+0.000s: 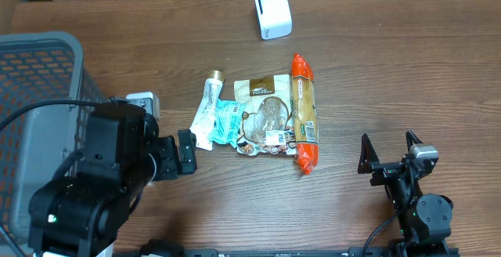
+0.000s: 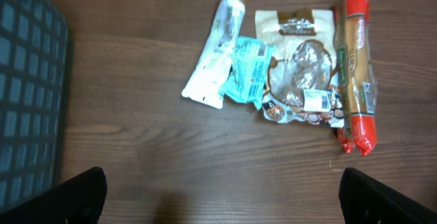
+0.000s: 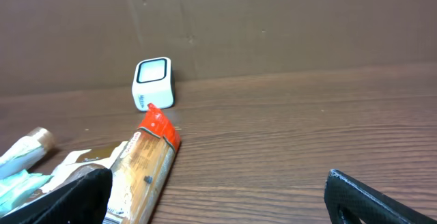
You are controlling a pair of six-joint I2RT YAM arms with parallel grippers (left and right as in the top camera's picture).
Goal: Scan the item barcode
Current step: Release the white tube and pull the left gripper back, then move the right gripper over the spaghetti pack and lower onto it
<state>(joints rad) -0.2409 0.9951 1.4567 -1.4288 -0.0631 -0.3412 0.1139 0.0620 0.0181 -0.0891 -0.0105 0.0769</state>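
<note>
- Our left gripper [image 1: 186,152] and right gripper [image 1: 389,151] both gape fully wide and hold nothing, one either side of the goods.
- Four items lie bunched in the middle of the table [image 1: 407,61]: white tube [image 1: 207,110], teal packet [image 1: 228,121], brown pouch [image 1: 264,116] and orange-ended roll [image 1: 304,113], overlapping or touching.
- The white scanner [image 1: 272,12] stands apart at the far edge, placed, we judge, so an item can be carried to it.
- Bare wood lies between; the grey basket [image 1: 39,77] crowds the left.

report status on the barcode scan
Left gripper, right gripper open, empty. Tube, teal packet, brown pouch, orange-ended roll lie untouched mid-table. Scanner at far edge, nothing between it and them.
</note>
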